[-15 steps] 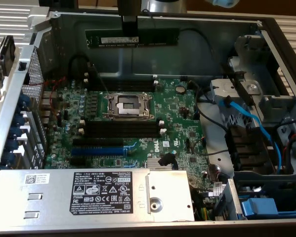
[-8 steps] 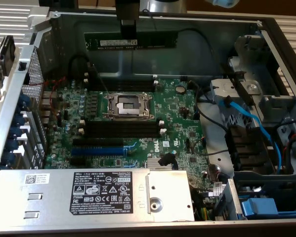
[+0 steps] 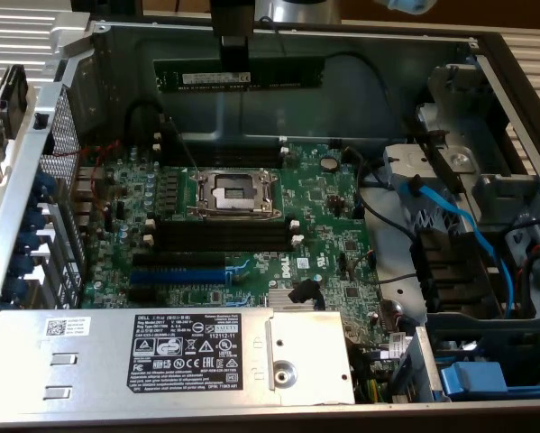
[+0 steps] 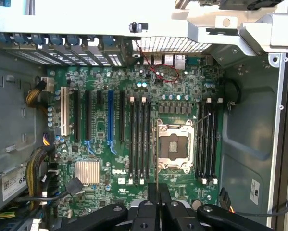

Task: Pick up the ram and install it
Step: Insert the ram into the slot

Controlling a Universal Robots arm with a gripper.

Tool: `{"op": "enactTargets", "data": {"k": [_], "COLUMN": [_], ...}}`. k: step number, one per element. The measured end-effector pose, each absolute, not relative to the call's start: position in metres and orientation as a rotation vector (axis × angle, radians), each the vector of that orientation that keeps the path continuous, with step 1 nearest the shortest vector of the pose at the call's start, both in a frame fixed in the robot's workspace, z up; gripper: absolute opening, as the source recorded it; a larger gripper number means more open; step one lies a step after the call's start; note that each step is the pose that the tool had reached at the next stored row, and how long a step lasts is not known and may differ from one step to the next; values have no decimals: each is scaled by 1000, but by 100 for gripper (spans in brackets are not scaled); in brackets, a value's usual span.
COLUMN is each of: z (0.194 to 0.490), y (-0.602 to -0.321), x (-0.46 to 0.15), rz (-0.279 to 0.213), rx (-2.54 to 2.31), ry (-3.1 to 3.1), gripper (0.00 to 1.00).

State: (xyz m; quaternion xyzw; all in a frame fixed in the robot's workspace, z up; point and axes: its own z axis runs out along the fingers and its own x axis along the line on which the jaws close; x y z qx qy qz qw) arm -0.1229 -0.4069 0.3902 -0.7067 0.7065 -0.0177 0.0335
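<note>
— Power supply (image 3: 161, 356), the silver box with the label, sits closest to us. Where's the claw?
— The claw (image 3: 235, 59) hangs well beyond it, at the far side of the open case (image 3: 71, 41). The arm stands upright with the wrist pointing straight down.
— Its grip?
— Its fingers (image 4: 150, 204) are clamped on the ram (image 3: 279, 76), pinching it near the middle. The stick lies level and reaches out to both sides of the claw.
— What's below?
— The motherboard (image 3: 324, 234) lies beneath, well apart from the ram. In the wrist view, the processor socket (image 4: 172, 145) sits just past the fingertips, with the black memory slots (image 4: 141, 139) flanking it.
</note>
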Motion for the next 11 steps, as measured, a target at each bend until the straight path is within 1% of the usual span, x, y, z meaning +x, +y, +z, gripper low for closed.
{"op": "enactTargets", "data": {"k": [4,5,9,10,11], "z": [390,390,389,389,389], "y": [-407,-407,-407,-407,-407], "x": [-123,-124,-124,-124,-124], "rz": [-53,-47,14,25,25], "rx": [-2174,-2178,-2205,-2211,-2211], "ry": [2174,2177,2205,2210,2210], "gripper": [12,12,12,12,12]}}
